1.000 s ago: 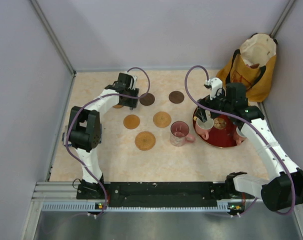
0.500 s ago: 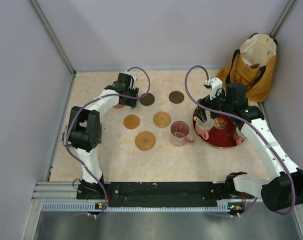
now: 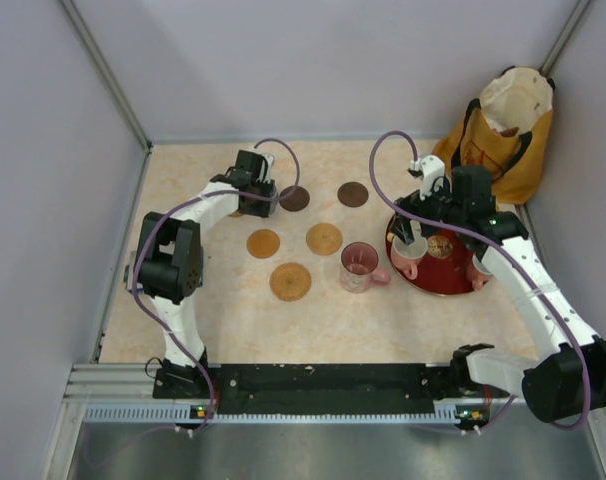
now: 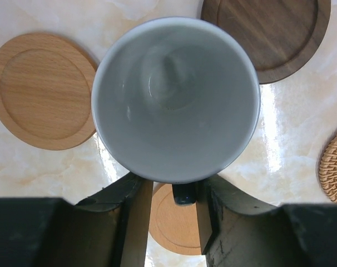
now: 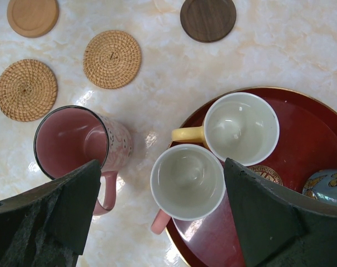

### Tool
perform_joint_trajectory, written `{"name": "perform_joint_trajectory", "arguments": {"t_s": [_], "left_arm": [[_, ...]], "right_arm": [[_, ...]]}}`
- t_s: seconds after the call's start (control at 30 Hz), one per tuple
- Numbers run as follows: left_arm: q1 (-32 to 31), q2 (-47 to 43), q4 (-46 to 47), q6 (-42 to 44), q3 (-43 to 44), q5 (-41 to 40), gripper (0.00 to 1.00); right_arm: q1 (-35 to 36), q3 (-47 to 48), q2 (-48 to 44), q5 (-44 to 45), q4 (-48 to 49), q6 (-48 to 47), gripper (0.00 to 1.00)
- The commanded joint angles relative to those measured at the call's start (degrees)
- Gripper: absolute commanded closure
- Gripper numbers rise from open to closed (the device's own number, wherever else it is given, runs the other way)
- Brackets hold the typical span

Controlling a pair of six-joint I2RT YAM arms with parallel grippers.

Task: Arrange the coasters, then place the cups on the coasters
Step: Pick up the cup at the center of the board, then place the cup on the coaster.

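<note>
In the left wrist view a blue-grey cup [image 4: 177, 100] fills the middle, seen from above, over a tan coaster [image 4: 177, 231]. Its dark handle [image 4: 184, 194] lies between the fingers of my left gripper [image 4: 174, 217]. The right finger touches the handle and the left one stands a little off it. A tan coaster [image 4: 43, 92], a dark one [image 4: 268, 33] and a woven one [image 4: 335, 167] lie around. My right gripper [image 5: 163, 189] hangs open above a pink cup [image 5: 187, 181] on the red tray [image 5: 302, 139], beside a yellow cup [image 5: 241, 128]. Another pink cup [image 3: 359, 267] stands on the table.
Two dark coasters [image 3: 294, 198] [image 3: 353, 194], a tan one [image 3: 263, 243] and two woven ones [image 3: 324, 238] [image 3: 290, 281] lie mid-table. A blue patterned cup [image 5: 327, 186] sits on the tray's right side. A yellow-orange bag [image 3: 503, 130] stands in the far right corner against the walls.
My left gripper's jaws have narrowed round the cup's handle, and the gripper has stayed in place. The right arm has not moved.
</note>
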Motion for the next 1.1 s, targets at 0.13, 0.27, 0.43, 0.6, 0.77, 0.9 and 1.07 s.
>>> {"name": "perform_joint_trajectory", "arguments": {"t_s": [0.13,0.27,0.43,0.6,0.77,0.9,1.07], "left_arm": [[-0.3,-1.29,2.74,-0.5,-0.44,-0.63,0.75],[-0.3,-2.34,3.7,-0.32,-1.66,-1.16,0.93],[-0.21,-3.4,3.88,0.38,-1.67,-2.48,1.0],[0.49,-6.2,4.23,1.52,-0.09,-2.92,1.0],[1.9,-9.99,5.81,2.23,1.06,-3.62,1.0],[3.48,-11.66,5.81,2.06,1.76,-3.36,1.0],[7.25,-12.19,5.11,0.56,1.68,-2.13,1.0]], "right_arm": [[-0.16,-0.13,0.08,-0.4,2.19,-0.75,0.1],[-0.25,-0.21,0.25,-0.32,2.19,-0.75,0.1],[-0.16,-0.21,0.51,-0.4,2.19,-0.75,0.1],[-0.25,-0.21,0.52,-0.23,2.19,-0.75,0.1],[-0.25,-0.21,0.6,-0.23,2.19,-0.84,0.1],[-0.16,-0.39,0.6,-0.14,2.19,-0.93,0.1],[-0.16,-0.48,0.43,-0.23,2.28,-1.02,0.1]]}}
